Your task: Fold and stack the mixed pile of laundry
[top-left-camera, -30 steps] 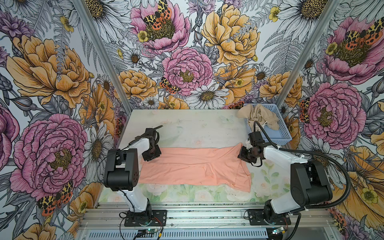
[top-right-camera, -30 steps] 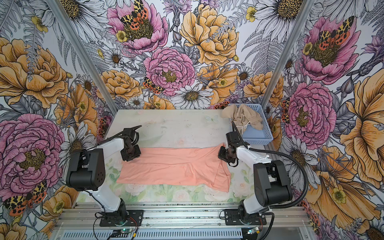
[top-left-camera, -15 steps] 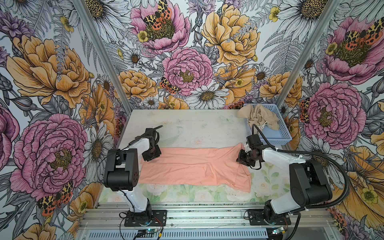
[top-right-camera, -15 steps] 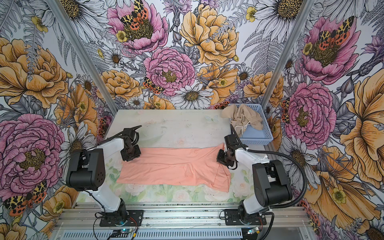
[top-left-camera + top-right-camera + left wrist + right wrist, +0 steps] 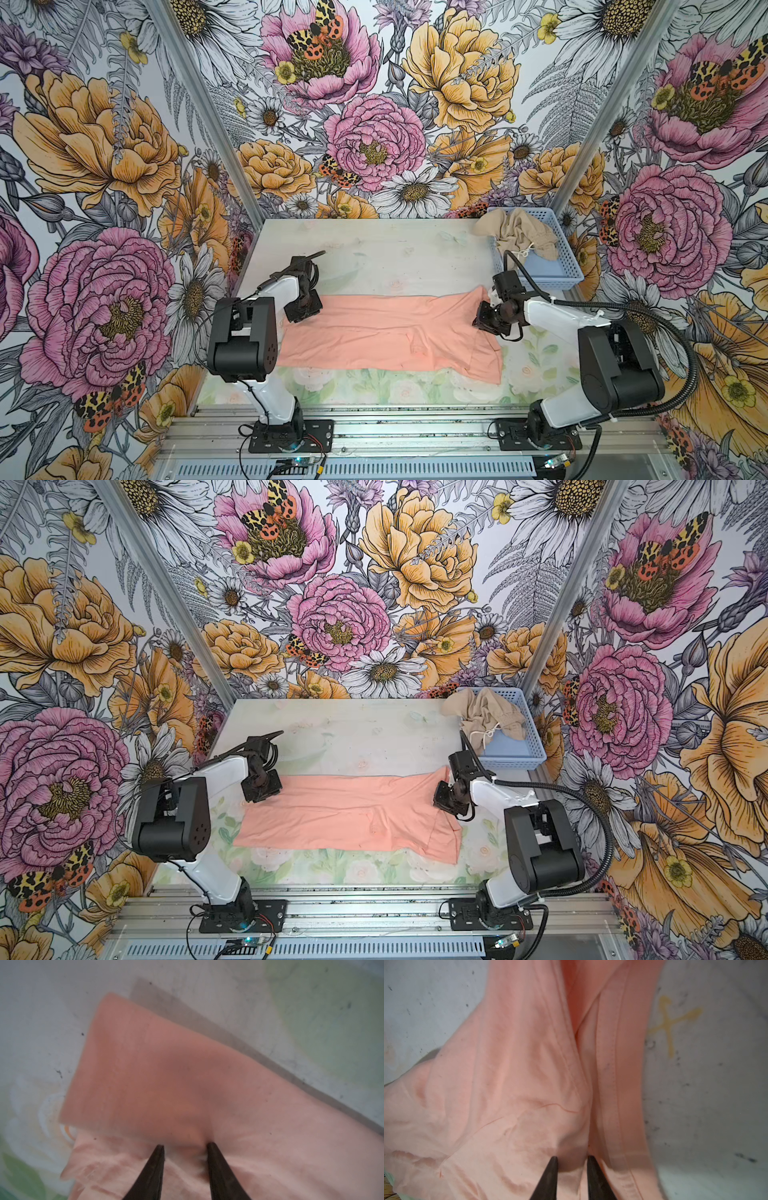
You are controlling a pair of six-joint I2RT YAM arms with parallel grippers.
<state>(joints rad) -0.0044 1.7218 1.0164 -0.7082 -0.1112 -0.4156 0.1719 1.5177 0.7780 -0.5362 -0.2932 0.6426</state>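
While the T-shirt (image 5: 386,332) lies spread across the surface (image 5: 374,257), left gripper (image 5: 185,1145) and right gripper (image 5: 572,1157) are at its opposite ends, partly open.

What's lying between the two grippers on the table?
The salmon-peach T-shirt spans the whole stretch from left gripper to right gripper, shown in both top views.

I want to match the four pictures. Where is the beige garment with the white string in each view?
In a top view: beige garment in the blue basket, at the table's far right corner.
In a top view: garment in that basket too.
Left wrist view: not in it.
Right wrist view: not in it.
Shared landmark: the peach shirt, in all four.
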